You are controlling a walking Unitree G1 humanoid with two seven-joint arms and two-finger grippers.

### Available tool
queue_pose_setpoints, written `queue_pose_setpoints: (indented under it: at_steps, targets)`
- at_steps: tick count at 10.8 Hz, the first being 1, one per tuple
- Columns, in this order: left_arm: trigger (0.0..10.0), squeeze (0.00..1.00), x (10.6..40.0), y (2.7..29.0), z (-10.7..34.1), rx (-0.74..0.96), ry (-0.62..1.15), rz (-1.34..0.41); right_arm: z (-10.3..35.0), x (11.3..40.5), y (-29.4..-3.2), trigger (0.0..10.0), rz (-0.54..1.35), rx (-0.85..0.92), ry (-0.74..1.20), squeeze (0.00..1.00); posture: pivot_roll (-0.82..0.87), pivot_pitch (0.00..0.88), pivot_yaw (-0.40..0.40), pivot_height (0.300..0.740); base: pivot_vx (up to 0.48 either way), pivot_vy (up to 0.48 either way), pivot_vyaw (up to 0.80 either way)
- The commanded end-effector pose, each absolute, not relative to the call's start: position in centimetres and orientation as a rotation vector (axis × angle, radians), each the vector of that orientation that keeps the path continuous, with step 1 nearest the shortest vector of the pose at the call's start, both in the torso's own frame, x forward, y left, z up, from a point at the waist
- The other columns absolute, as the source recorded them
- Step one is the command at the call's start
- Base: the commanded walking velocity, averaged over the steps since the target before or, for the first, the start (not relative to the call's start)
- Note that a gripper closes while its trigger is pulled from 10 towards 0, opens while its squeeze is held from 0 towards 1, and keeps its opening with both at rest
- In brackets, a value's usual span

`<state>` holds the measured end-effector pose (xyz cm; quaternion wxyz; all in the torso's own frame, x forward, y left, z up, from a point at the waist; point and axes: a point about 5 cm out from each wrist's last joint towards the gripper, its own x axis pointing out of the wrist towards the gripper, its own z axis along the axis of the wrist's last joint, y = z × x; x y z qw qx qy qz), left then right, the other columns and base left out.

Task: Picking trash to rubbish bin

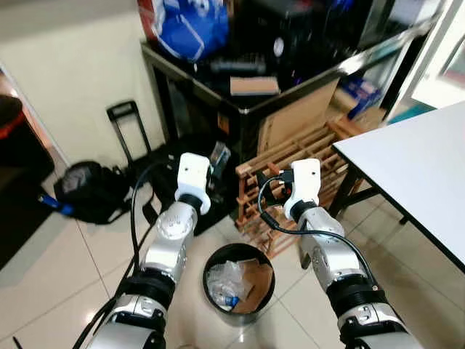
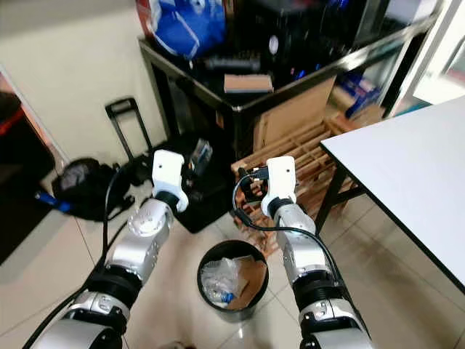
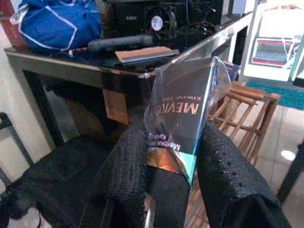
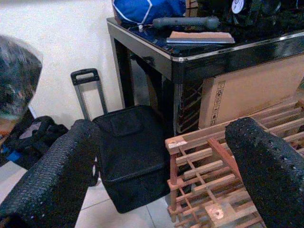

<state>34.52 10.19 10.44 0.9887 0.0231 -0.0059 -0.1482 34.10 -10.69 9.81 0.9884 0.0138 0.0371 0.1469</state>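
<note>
The left gripper [image 3: 173, 161] is raised in front of the robot, its two black fingers [image 3: 128, 171] clamped on a dark cellophane-wrapped cigarette pack [image 3: 183, 114]. The pack stands up between the fingers, and its printing reads "MEVIUS", with "KIWAMI" in smaller letters beside it and a line starting "Merokok" lower down; the rest is too small to read. Its lower end, down between the fingers, shades to orange and teal.

The right gripper [image 4: 161, 156] is held up alongside, with its fingers [image 4: 52, 175] spread wide apart and nothing between them. Beyond those fingers lie a slatted wooden rack [image 4: 213, 166] and a black soft case with a pull-up handle [image 4: 128, 152].

Below both grippers, on the tiled floor [image 1: 65, 283], stands a round black rubbish bin [image 1: 236, 280] that already holds crumpled clear plastic and a piece of brown cardboard.

Ahead of the fingers a black glass-topped counter [image 3: 61, 64] carries a blue drawstring bag [image 3: 52, 23] and a thin brown board. A cardboard box printed with small handling symbols [image 4: 247, 92] leans under it. A white counter [image 1: 421, 174] stands off beyond the right gripper.
</note>
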Motion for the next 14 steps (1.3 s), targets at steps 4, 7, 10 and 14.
queue_pose_setpoints:
  at_steps: [4, 7, 10, 14]
  targets:
    - [10.0, 0.0, 33.9, 10.5, 8.7, 0.046, 0.054, -0.29, 8.9, 33.7, -11.0, 10.0, 0.297, 0.011, 0.107, 0.0, -0.04, 0.064, 0.047, 0.74, 0.0, 0.0, 0.0]
    - [10.0, 0.0, 33.9, 10.5, 8.5, 0.045, 0.059, -0.286, 8.8, 33.6, -11.0, 10.0, 0.303, 0.009, 0.113, 0.0, -0.04, 0.063, 0.04, 0.74, 0.0, 0.0, 0.0]
    - [10.0, 0.0, 33.4, 10.1, 8.5, 0.049, 0.041, -0.294, 8.6, 33.1, -11.3, 10.0, 0.297, 0.007, 0.108, 0.0, -0.03, 0.097, 0.029, 0.74, 0.0, 0.0, 0.0]
    - [10.0, 0.0, 31.8, 10.3, 7.9, 0.048, 0.04, -0.289, 7.8, 31.4, -11.0, 10.0, 0.31, 0.017, 0.128, 0.0, -0.02, 0.189, 0.023, 0.74, 0.0, 0.0, 0.0]
